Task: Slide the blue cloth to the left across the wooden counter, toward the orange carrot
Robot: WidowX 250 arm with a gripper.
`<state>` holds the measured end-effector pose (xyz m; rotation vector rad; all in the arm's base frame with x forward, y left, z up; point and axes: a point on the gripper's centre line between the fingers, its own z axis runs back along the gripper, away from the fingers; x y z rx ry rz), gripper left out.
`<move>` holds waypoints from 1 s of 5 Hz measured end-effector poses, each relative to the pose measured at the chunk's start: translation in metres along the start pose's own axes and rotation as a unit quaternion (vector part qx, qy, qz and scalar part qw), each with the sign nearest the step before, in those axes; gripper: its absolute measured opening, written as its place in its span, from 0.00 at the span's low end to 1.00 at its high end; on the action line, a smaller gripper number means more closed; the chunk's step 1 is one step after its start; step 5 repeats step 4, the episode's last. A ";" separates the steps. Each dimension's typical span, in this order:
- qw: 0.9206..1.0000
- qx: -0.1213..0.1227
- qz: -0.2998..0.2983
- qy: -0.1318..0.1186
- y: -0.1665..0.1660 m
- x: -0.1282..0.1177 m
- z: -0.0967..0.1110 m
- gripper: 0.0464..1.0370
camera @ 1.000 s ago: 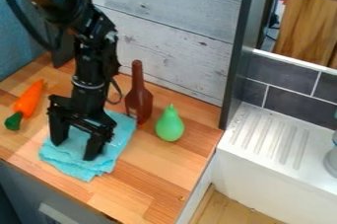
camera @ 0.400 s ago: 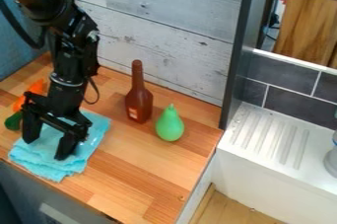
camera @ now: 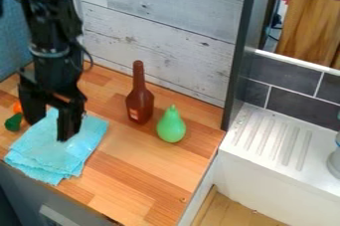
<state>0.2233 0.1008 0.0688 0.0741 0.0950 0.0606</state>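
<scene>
"Report gripper (camera: pixel 49 129) state."

"I read its fingers as apart, at the far part of the blue cloth (camera: pixel 56 148), which lies folded on the desk (camera: pixel 142 170)."

"Adjacent items?"

"I see the carrot (camera: pixel 13 122) partly behind the gripper; bottle (camera: pixel 139 104) and pear (camera: pixel 171 126) stand right."

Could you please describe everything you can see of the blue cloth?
The cloth is light blue and soft-looking, lightly wrinkled, with uneven layers showing along its near edges, as if folded. It lies spread on the wooden counter, close to the front edge. The open gripper is at its far part, hiding some of it; I cannot tell whether they touch. The carrot lies beside it, at the picture's left.
</scene>
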 end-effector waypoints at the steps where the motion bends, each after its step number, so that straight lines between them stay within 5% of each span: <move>1: 0.998 -0.032 -0.034 -0.034 -0.012 -0.003 0.018 0.96; 3: 0.996 -0.046 -0.054 -0.048 -0.020 0.028 0.043 0.96; 4: 0.997 -0.029 -0.070 -0.025 -0.035 0.053 0.047 0.96; 5: 0.997 -0.029 -0.070 -0.025 -0.035 0.053 0.047 0.96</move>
